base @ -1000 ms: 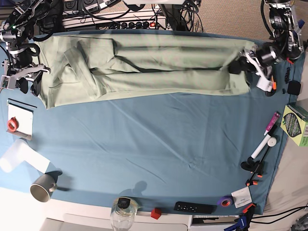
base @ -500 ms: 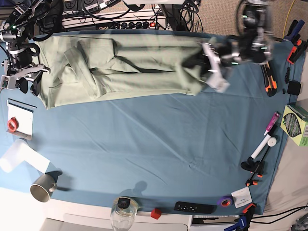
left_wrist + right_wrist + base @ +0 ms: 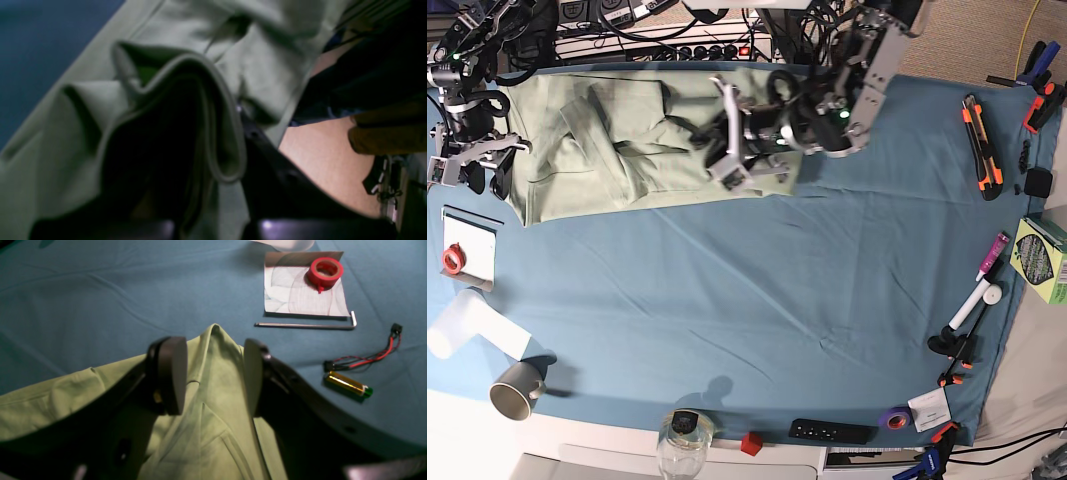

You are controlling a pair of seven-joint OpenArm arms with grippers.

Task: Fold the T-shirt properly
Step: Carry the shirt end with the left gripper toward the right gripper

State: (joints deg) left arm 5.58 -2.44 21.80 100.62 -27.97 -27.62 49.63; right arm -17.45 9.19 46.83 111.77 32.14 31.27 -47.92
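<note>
Base view: left gripper (image 3: 739, 150), jaws clenched on the T-shirt (image 3: 617, 140); right gripper (image 3: 213, 373), jaws released, straddles its corner.

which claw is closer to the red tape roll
Right. The right claw sits open over the T-shirt corner, just short of the red tape roll. The left claw is mid-table, shut on the T-shirt's other end.

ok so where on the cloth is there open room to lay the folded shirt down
The wide middle of the blue cloth is bare, bordered by the T-shirt above and the remote and jar below. The left edge is crowded with red tape and a mug; the right edge with markers and cutters.
</note>
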